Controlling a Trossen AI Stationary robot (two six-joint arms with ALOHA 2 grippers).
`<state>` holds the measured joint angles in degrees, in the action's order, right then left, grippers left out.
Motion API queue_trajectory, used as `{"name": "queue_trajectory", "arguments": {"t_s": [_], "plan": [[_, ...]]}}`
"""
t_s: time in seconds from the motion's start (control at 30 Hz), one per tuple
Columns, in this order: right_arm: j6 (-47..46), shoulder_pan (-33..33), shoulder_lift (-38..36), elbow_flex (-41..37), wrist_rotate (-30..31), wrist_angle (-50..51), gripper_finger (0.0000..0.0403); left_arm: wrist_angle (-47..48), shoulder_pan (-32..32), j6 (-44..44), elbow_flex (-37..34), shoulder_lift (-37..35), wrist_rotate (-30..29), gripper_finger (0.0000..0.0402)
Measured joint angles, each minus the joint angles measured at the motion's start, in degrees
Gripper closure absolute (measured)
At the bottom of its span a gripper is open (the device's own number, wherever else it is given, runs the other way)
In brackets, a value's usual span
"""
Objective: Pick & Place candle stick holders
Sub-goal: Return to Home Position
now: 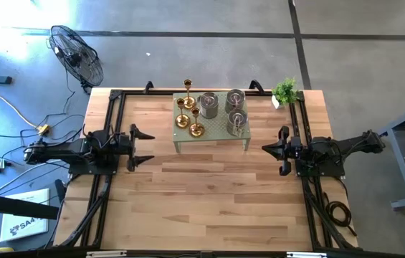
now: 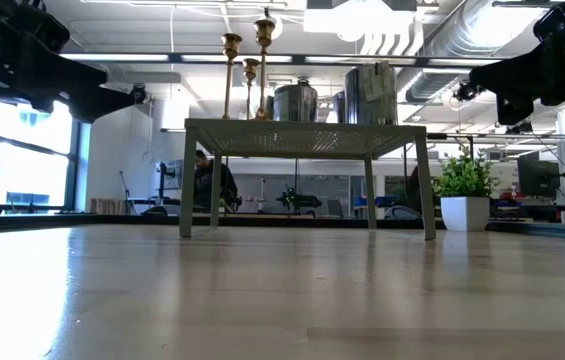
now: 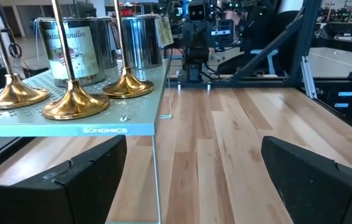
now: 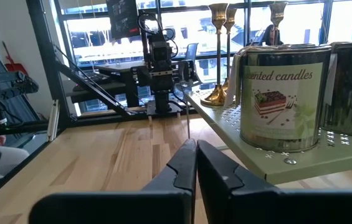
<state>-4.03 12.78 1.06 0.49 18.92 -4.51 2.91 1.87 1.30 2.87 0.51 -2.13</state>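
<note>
Three gold brass candle stick holders (image 1: pixel 188 111) stand on their round bases on the left part of a small pale-green raised shelf (image 1: pixel 213 138) at the table's far middle. Three silvery cylindrical holders (image 1: pixel 225 109) stand on the shelf's right part. They also show in the low view (image 2: pixel 247 70) (image 2: pixel 347 98) and in both wrist views (image 3: pixel 70 102) (image 4: pixel 281 102). My left gripper (image 1: pixel 145 147) is open and empty, left of the shelf, above the table. My right gripper (image 1: pixel 267 148) is shut and empty, right of the shelf.
A small green potted plant (image 1: pixel 285 91) stands at the table's far right, beside the shelf. The shelf stands on thin legs (image 2: pixel 187 180) with open room beneath it. Bare wooden table (image 1: pixel 209 201) lies between the arms and toward the near edge. A fan (image 1: pixel 77 54) stands on the floor beyond.
</note>
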Motion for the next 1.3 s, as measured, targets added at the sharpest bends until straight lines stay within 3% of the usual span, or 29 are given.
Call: {"name": "queue_trajectory", "arguments": {"t_s": [0.5, 0.63, 0.8, 1.3], "plan": [[0.0, -0.01, 0.0, 0.0, 0.0, 0.0, 0.0396, -0.32, 0.0, -0.62, -0.09, 0.0, -0.28, 0.0035], [0.0, 0.01, 0.0, 0.0, 0.0, 0.01, 0.0396, -0.21, 0.0, -0.45, -0.09, 0.0, -0.77, 0.0052], [0.0, 0.01, 0.0, 0.0, 0.0, 0.0, 0.0394, -0.14, 0.0, -0.21, -0.09, 0.0, -1.28, 0.0119], [0.0, 0.0, 0.0, 0.0, 0.0, 0.01, 0.0395, 0.37, 0.0, -0.25, 0.02, -0.02, -2.38, 0.0377]]}}
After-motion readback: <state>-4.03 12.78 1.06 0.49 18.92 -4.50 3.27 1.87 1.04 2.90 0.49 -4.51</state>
